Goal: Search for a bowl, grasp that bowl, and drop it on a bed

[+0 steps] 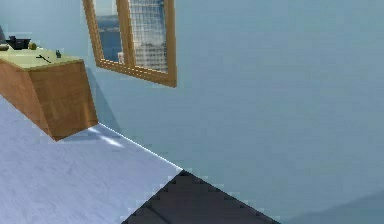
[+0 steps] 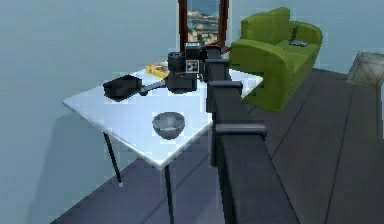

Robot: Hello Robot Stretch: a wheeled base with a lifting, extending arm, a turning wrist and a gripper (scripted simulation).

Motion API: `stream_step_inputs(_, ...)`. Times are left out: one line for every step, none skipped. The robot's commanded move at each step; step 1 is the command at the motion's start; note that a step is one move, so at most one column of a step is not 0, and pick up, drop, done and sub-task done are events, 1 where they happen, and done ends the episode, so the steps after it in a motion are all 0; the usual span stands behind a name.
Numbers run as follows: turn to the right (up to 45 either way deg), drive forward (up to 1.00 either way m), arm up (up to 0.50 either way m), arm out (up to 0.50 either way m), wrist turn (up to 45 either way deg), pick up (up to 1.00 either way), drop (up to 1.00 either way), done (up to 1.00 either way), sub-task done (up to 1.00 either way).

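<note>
A small grey bowl (image 2: 168, 124) stands on the white table (image 2: 110, 110), toward its near edge. The dark arm rises from the bottom of the arm side view and reaches out over the table. At its far end the gripper (image 2: 180, 82) sits beyond the bowl, next to a black pan (image 2: 124, 87) and a yellow thing (image 2: 155, 70). With these things on the tabletop at and behind it, I cannot tell whether the gripper holds anything.
A green sofa (image 2: 280, 50) stands on the dark floor at the arm side view's upper right, with a wood-framed window (image 2: 204, 20) behind the table. In the forward view, a wooden dresser (image 1: 45, 90) with small dark things on top stands at the left, beside a window (image 1: 135, 40) in the pale blue wall.
</note>
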Motion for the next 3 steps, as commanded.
stream_step_inputs(0.0, 0.00, -0.16, 0.00, 0.0, 0.00, 0.00, 0.00, 0.00)
stream_step_inputs(0.0, 0.00, 0.00, 0.00, 0.0, 1.00, 0.00, 0.00, 0.00)
stream_step_inputs(0.0, 0.00, 0.10, 0.00, 0.0, 0.00, 0.00, 0.00, 0.00)
